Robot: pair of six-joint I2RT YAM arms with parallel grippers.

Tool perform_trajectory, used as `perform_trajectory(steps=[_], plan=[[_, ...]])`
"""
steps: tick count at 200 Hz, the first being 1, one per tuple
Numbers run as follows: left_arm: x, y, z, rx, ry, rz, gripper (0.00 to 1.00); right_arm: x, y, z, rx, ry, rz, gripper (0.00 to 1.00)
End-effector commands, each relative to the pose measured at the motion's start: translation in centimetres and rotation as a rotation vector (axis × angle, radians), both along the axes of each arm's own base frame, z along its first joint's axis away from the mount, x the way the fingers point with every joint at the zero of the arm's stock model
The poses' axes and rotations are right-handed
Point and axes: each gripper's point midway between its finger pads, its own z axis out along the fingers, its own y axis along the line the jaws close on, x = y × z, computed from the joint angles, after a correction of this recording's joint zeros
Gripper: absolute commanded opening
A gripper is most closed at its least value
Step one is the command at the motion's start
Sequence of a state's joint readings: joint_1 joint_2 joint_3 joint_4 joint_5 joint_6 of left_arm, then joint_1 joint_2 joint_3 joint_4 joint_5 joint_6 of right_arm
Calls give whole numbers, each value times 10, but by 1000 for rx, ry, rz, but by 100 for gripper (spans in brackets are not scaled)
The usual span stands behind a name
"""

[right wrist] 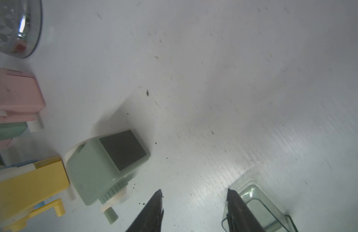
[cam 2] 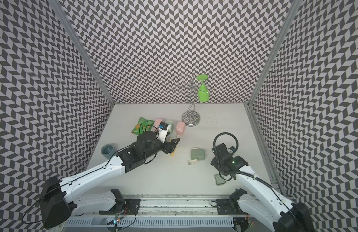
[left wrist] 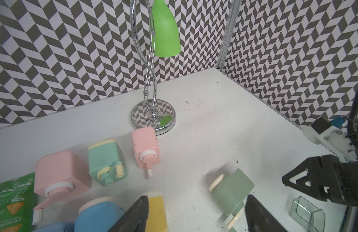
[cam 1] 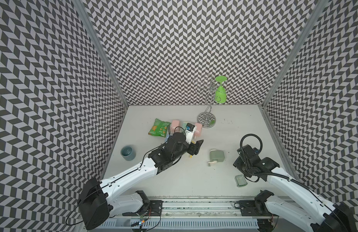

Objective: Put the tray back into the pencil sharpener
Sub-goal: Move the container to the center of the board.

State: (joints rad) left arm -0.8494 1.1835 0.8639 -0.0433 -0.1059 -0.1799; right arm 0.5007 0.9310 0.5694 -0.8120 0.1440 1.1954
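Observation:
The sage-green pencil sharpener (cam 1: pixel 216 157) (cam 2: pixel 197 155) lies on its side mid-table, crank toward the front; a dark rectangular face (right wrist: pixel 123 149) shows on it in the right wrist view. The clear green tray (cam 1: pixel 241 180) (right wrist: pixel 260 206) rests on the table to its right and nearer the front. My right gripper (right wrist: pixel 194 192) is open low over bare table, and the tray sits just outside one finger (right wrist: pixel 240 211), not between the jaws. My left gripper (left wrist: pixel 197 197) (cam 1: pixel 196 146) hangs open, left of the sharpener (left wrist: pixel 232 190), above a yellow sharpener (left wrist: pixel 156 211).
Pink (left wrist: pixel 146 148), teal (left wrist: pixel 107 160) and blue (left wrist: pixel 97 215) sharpeners and a green snack bag (cam 1: pixel 158 127) cluster at the back left. A chrome stand (cam 1: pixel 206 120) holds a green glass (cam 1: pixel 220 92). A blue-grey cup (cam 1: pixel 128 153) sits far left.

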Motion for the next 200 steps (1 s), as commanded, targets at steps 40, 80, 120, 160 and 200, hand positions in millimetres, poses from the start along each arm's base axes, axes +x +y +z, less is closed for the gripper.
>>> perform_trajectory(steps=[40,80,120,160,200], plan=[[-1,1,9,-30,-32,-3,77,-23,6,-37,131,108,-166,45],[-3,2,9,-30,-34,-4,76,-18,-1,-43,97,87,-191,24],[-2,5,9,-31,-39,6,76,-3,1,-36,60,38,-125,5],[-2,6,8,-26,-35,11,76,35,12,-13,-42,-107,109,0],[-2,6,3,-19,-27,12,76,68,26,0,-188,-184,387,0]])
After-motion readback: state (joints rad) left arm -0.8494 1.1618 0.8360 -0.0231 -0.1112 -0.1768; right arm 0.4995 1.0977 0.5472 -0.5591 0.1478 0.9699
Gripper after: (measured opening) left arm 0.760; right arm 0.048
